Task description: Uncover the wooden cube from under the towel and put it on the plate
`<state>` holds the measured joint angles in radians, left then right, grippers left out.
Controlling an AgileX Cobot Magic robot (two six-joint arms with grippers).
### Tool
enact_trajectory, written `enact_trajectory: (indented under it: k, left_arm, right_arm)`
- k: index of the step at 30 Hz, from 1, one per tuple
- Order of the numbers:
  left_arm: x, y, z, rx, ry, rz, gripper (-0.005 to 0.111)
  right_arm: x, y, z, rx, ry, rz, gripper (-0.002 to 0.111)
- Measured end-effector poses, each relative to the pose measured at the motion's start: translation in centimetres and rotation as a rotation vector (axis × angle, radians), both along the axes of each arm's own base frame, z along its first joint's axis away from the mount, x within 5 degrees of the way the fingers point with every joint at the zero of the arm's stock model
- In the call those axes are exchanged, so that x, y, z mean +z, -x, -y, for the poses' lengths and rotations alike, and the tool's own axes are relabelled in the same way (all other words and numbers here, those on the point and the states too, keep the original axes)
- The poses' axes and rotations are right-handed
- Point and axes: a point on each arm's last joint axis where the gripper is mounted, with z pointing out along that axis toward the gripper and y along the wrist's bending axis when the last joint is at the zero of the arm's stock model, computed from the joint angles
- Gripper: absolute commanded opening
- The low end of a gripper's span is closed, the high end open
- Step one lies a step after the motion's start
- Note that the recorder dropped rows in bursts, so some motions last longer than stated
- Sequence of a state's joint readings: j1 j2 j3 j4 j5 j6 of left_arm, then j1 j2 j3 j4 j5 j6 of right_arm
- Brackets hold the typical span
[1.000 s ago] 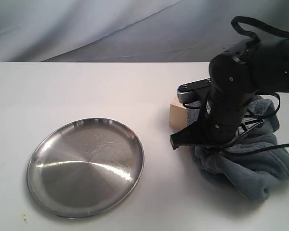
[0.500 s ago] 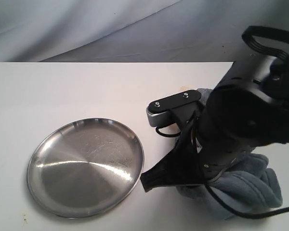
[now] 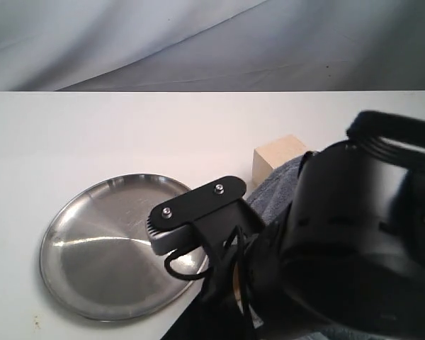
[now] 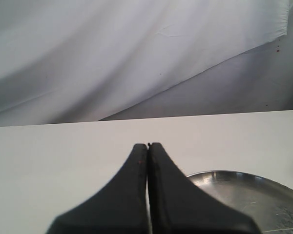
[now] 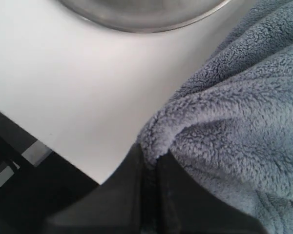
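Observation:
The pale wooden cube (image 3: 276, 157) stands bare on the white table, right of the steel plate (image 3: 120, 244). The blue-grey towel (image 3: 275, 197) lies bunched against the cube's near side. My right arm fills the lower right of the exterior view and hides most of the towel. In the right wrist view my right gripper (image 5: 151, 157) is shut on a fold of the towel (image 5: 234, 107), close to the plate's rim (image 5: 146, 17) and the table's front edge. My left gripper (image 4: 148, 145) is shut and empty, hanging above the table with the plate (image 4: 249, 195) beside it.
The white table (image 3: 92, 134) runs back to a grey cloth backdrop (image 3: 163, 42). The table's front edge (image 5: 53, 146) drops off to a dark floor just behind my right gripper. The right arm's wrist camera bar (image 3: 195, 205) overhangs the plate's right rim.
My right arm has swung toward the front and left, dragging the towel with it. The cube, half hidden a second ago, now stands uncovered behind the arm.

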<state>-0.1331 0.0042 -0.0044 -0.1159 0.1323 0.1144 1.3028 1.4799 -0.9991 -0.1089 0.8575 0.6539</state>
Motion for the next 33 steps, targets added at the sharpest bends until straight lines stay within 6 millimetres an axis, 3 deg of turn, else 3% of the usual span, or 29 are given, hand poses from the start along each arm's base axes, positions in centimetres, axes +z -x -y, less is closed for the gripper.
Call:
enact_trajectory:
  k: [6, 12, 16, 17, 21, 24, 28, 31, 33]
  left_arm:
    - [0.0, 0.0, 0.0, 0.000, 0.000, 0.000, 0.000]
    - [0.0, 0.0, 0.0, 0.000, 0.000, 0.000, 0.000]
    - [0.0, 0.0, 0.0, 0.000, 0.000, 0.000, 0.000]
    - [0.0, 0.0, 0.0, 0.000, 0.000, 0.000, 0.000]
    - [0.0, 0.0, 0.0, 0.000, 0.000, 0.000, 0.000]
    - [0.0, 0.0, 0.0, 0.000, 0.000, 0.000, 0.000]
    - [0.0, 0.0, 0.0, 0.000, 0.000, 0.000, 0.000]
    - [0.0, 0.0, 0.0, 0.000, 0.000, 0.000, 0.000]
    - [0.0, 0.0, 0.0, 0.000, 0.000, 0.000, 0.000]
  right_arm:
    - [0.1, 1.4, -0.5, 0.020, -0.023, -0.005, 0.000]
    - [0.2, 0.6, -0.4, -0.016, -0.006, 0.089, 0.000]
    - [0.4, -2.1, 1.3, -0.123, 0.117, 0.242, 0.000]
    - [0.5, -3.7, 2.0, -0.175, 0.143, 0.270, 0.000]
    - [0.7, -8.1, 4.2, -0.318, 0.142, 0.302, 0.000]
    - [0.8, -10.4, 5.2, -0.359, 0.109, 0.313, 0.000]
    - [-1.4, -13.0, 6.2, -0.389, 0.179, 0.284, 0.001]
    - [-3.4, -13.8, 6.2, -0.354, 0.247, 0.229, 0.018]
    - [-3.9, -13.8, 6.0, -0.344, 0.265, 0.212, 0.042]
